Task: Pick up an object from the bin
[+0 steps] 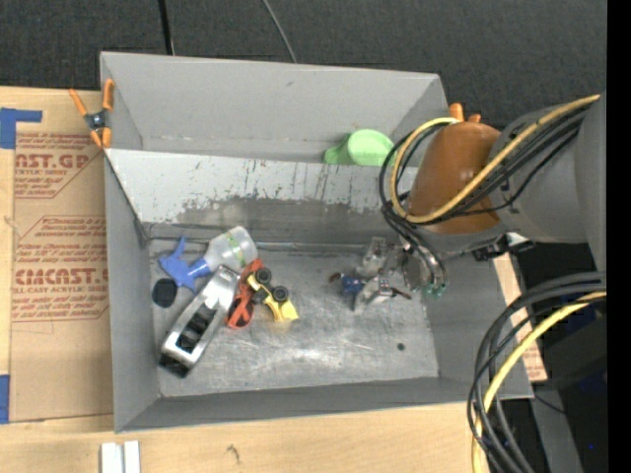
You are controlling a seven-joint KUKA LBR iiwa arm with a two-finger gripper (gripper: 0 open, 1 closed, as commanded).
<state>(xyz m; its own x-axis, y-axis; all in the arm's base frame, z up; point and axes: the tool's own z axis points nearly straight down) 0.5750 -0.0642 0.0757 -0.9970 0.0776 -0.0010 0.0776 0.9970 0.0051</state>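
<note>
The arm reaches down into the bin, its jaws low over the floor right of centre. A small blue thing lies just beside their tips, on the left. Whether the jaws are released or clenched cannot be told. A heap with a yellow toy car sits well apart at the left.

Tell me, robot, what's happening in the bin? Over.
Gripper low over bin floor, right of middle. Small blue thing beside it, grasp unclear. Heap at left, well apart.
</note>
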